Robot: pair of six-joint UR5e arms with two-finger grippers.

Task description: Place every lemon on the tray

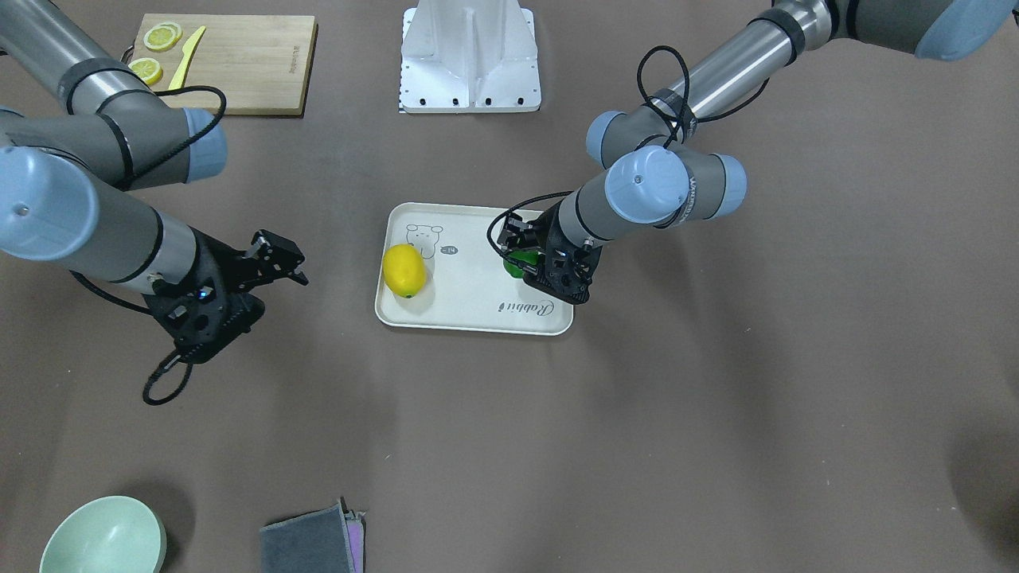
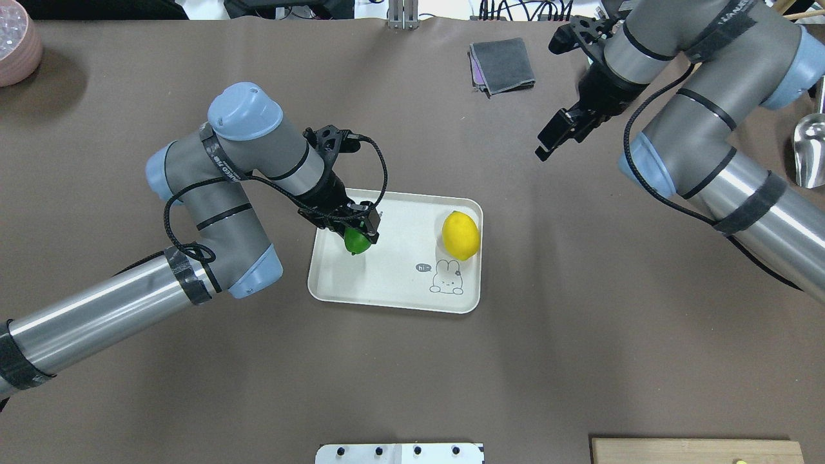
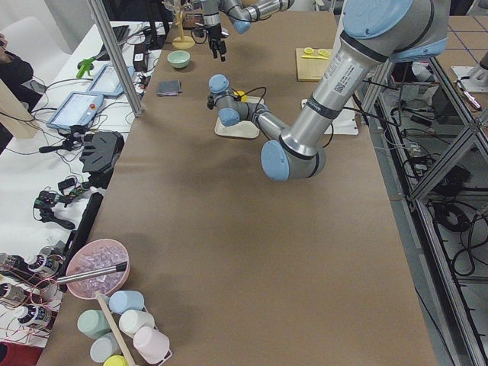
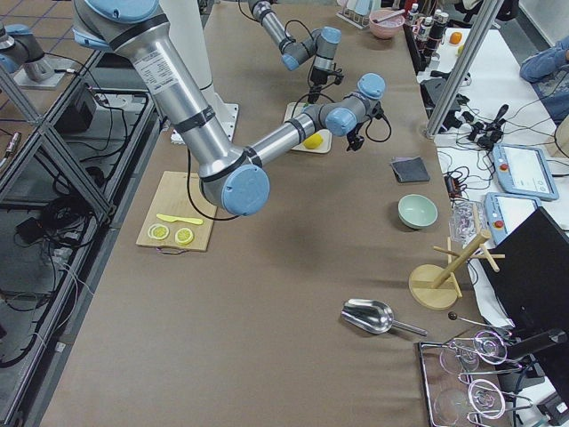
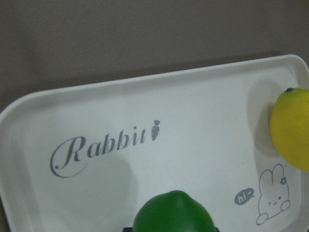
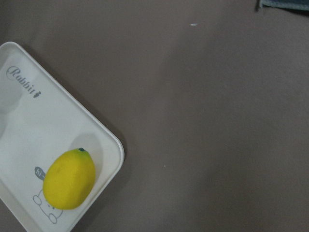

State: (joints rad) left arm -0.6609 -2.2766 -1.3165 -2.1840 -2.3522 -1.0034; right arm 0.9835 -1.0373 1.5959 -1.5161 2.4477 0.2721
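The cream tray (image 2: 399, 283) lies mid-table; it also shows in the front view (image 1: 478, 310) and both wrist views (image 5: 145, 96) (image 6: 29, 111). The yellow lemon (image 2: 461, 235) (image 1: 404, 270) (image 6: 69, 180) (image 5: 289, 128) rests on it by the rabbit drawing. My left gripper (image 2: 356, 236) (image 1: 532, 267) is opening around the green lemon (image 2: 356, 243) (image 1: 521, 263) (image 5: 174, 212), low over the tray's other end; I cannot tell whether it touches the tray. My right gripper (image 2: 555, 134) (image 1: 288, 259) is open and empty, away from the tray.
A wooden cutting board (image 1: 239, 64) holds lemon slices and a yellow knife. A green bowl (image 1: 103, 537) and a grey cloth (image 1: 314, 541) (image 2: 503, 64) lie at the operators' edge. A pink bowl (image 2: 16, 42) and a metal scoop (image 2: 809, 148) sit at the table's ends.
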